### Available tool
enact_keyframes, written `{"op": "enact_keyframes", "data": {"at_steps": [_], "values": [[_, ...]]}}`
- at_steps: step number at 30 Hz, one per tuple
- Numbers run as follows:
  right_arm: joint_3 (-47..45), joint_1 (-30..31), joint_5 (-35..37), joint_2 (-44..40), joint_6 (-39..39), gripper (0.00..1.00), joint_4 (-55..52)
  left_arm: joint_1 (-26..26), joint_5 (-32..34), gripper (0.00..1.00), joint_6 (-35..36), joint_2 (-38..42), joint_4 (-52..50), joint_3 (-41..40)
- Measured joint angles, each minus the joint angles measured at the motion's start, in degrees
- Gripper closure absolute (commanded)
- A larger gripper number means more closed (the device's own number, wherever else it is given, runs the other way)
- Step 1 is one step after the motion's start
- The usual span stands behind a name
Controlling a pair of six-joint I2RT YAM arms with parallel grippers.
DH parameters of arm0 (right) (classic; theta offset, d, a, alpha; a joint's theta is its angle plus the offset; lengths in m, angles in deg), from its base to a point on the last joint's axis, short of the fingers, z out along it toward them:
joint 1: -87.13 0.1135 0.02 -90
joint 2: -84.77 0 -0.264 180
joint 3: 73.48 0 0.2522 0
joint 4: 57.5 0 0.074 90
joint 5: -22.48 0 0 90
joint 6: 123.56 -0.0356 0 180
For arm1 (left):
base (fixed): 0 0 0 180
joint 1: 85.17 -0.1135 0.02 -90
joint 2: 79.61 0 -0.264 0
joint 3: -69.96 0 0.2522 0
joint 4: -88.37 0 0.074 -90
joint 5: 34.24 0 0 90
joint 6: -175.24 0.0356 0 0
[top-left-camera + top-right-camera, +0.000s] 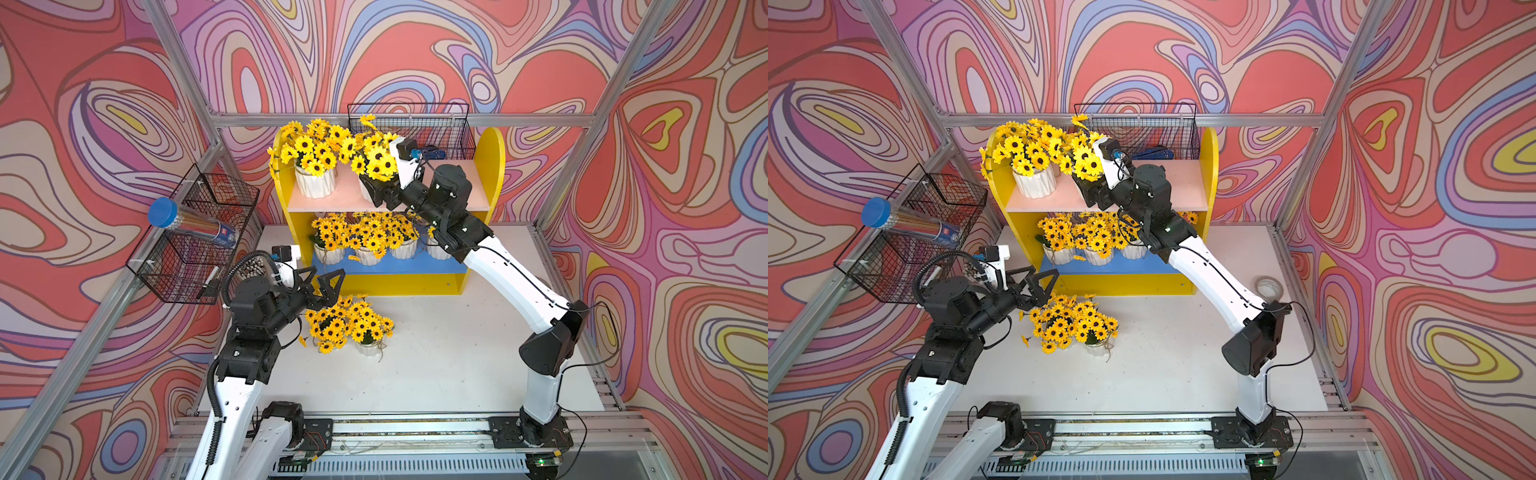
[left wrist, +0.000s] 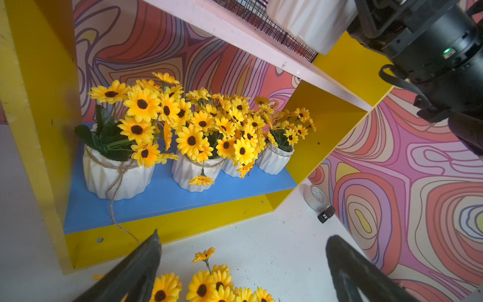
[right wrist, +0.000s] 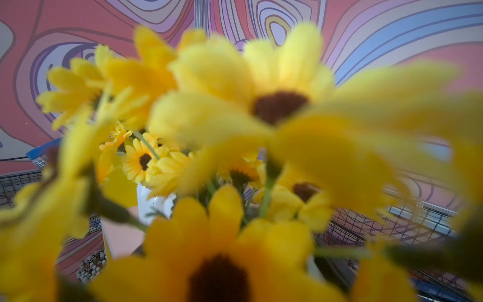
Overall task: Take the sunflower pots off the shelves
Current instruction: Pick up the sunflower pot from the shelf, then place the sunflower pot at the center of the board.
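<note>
The pot in play is held upright just clear of the pink upper board of the shelves. It is the right-hand one of two there. Its neighbour sits just to its left, and their blossoms mingle. The right pincer meets this pot's white body from the right and near side. It sits so low that the flowers spill over the wrist and fill the right wrist view with yellow blur. Its jaws stand wide, but they press on the pot, though the pincer hides most of the body. The pot's long axis is vertical. I judge that the way out is toward the near edge of the board and then down to the desk. The lift should stay small, so the blossoms do not catch in the wire basket just behind.

On the blue lower board four more pots stand in a row. The left pincer, plainly open and empty, hovers near and left of that row and faces it, above the sunflowers already on the desk. The right arm is nearer the upper pots, the left arm nearer the lower row.
</note>
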Motion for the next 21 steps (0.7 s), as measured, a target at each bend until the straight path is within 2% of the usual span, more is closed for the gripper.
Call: {"op": "enact_keyframes", "data": {"at_steps": [21], "values": [[-22.91,0.94,0.9,-22.4,-0.83,1.0,1.09,0.0,-0.15,0.0,0.0,-0.09,0.37,0.0]]}}
